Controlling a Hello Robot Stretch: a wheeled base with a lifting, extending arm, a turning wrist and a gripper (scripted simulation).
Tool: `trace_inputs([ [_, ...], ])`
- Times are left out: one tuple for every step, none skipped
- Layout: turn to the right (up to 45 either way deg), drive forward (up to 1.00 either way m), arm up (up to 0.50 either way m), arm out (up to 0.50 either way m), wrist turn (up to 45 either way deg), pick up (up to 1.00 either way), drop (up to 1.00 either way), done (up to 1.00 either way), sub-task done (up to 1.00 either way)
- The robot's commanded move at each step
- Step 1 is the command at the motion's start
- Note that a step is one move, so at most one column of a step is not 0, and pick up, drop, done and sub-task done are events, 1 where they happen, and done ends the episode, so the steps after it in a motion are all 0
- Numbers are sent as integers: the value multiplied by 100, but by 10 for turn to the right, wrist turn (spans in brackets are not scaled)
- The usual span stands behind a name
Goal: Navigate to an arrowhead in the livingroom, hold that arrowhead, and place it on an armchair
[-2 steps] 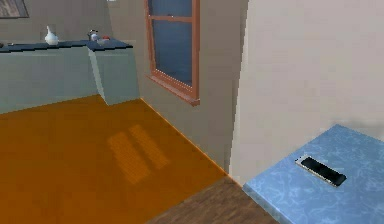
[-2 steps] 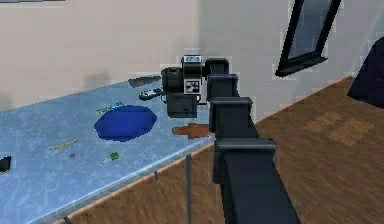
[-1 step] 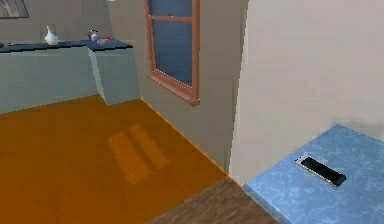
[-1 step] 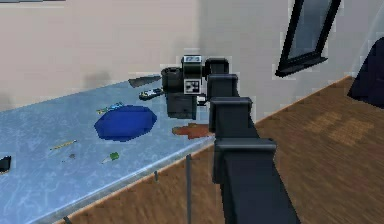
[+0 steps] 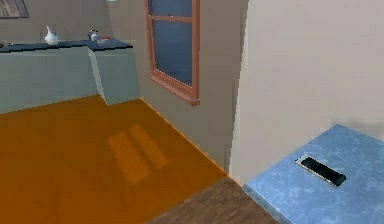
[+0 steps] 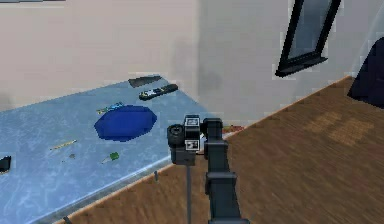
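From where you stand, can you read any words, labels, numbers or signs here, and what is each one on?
None can be read.
Small white squares at the end of the dark square arm: black marks, patterns and not letters.
Flat black rectangular device on the light blue tabletop: any print is too small to read.
Dark flat bar in the arm side view: too small to read.

gripper (image 6: 180, 140): 1 | blue table (image 6: 40, 165): 1, left of the jaws | dark blue round dish (image 6: 125, 122): 1, near the jaws, left | dark flat remotes (image 6: 158, 92): 2, beyond the jaws | small green bit (image 6: 114, 155): 1, left of the jaws | dark-framed window (image 6: 310, 35): 1, well right of the jaws | orange-framed window (image 5: 170, 50): 1 | white vase (image 5: 50, 37): 1
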Motion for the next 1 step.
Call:
trace_inputs([
  [0,0,0,0,0,100,0,0,0],
])
